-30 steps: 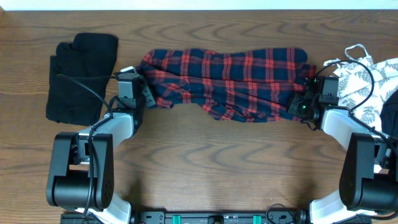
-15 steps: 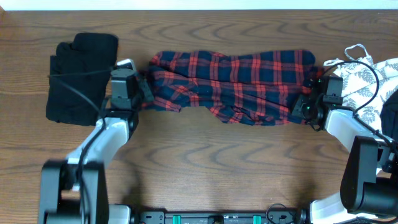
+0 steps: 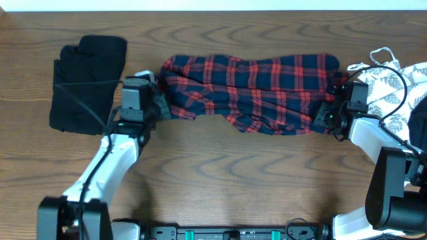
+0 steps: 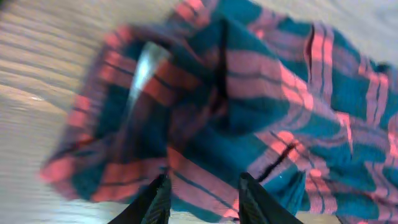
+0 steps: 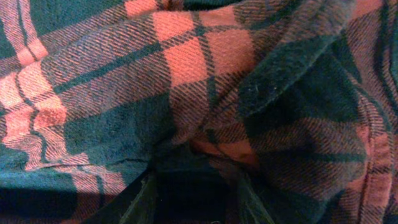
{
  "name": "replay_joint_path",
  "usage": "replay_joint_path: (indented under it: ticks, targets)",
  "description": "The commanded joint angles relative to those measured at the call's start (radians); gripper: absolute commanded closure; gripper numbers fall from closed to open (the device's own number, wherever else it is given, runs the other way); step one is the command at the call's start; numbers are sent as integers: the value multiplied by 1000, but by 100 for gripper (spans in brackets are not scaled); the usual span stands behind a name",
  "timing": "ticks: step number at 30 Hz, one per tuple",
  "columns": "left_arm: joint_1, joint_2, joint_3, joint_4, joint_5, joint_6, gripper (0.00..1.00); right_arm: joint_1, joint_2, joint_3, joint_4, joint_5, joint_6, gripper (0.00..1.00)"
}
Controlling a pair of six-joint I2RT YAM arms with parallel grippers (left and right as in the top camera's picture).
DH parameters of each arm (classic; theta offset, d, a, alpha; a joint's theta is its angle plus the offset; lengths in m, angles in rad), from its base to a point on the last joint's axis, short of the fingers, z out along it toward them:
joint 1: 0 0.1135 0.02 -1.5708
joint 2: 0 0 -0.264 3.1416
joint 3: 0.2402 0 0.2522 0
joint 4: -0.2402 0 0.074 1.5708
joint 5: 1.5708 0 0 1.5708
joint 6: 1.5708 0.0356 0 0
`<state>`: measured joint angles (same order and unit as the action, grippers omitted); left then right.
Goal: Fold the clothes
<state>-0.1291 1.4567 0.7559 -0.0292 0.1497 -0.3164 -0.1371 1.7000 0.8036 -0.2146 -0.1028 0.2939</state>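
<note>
plaid shirt [image 3: 250,93] lies bunched lengthwise on the worktop [image 3: 213,173], left hand [image 4: 205,186] parted at its left end with nothing pinched, right hand [image 5: 194,186] buried in the right end, grip can't tell; best pinch both ends low, draw taut, fold evenly.

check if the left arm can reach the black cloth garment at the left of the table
Probably yes. The black cloth garment lies close beside the left gripper with nothing between them; the gripper would only need to leave the end of the red-and-navy plaid shirt.
</note>
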Motion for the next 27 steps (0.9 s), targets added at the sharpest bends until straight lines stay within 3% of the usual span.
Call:
replay_joint_path:
  ticks: [1, 18, 27]
  targets:
    - [-21, 68, 5, 42, 30, 10, 64, -13, -11, -18, -19, 19, -14, 59]
    - [-27, 356, 42, 667, 13, 9, 64, -12, -11, -18, -32, -6, -10, 60]
    - [-27, 562, 88, 594, 27, -9, 64, -12, -11, -18, -32, -10, -10, 60]
